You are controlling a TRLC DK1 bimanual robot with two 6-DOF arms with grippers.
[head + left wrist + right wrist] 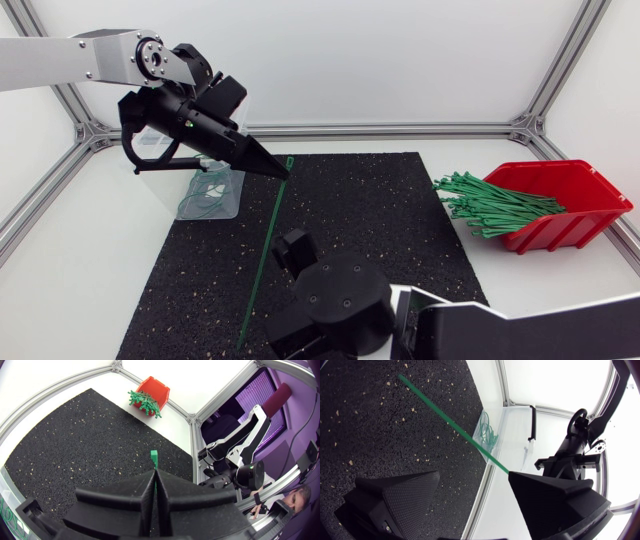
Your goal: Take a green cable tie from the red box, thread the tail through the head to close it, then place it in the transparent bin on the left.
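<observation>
Black mat (380, 220), cable tie (267, 240) pinched in left jaws

Head view overhead, looking down; wrist views close, across black mat (380, 220); all share mat, cable tie (262, 260).

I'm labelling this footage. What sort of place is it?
Likely a robot lab workcell: a left arm and right arm at a rail-edged table, a black mat, a red box of ties.
</observation>
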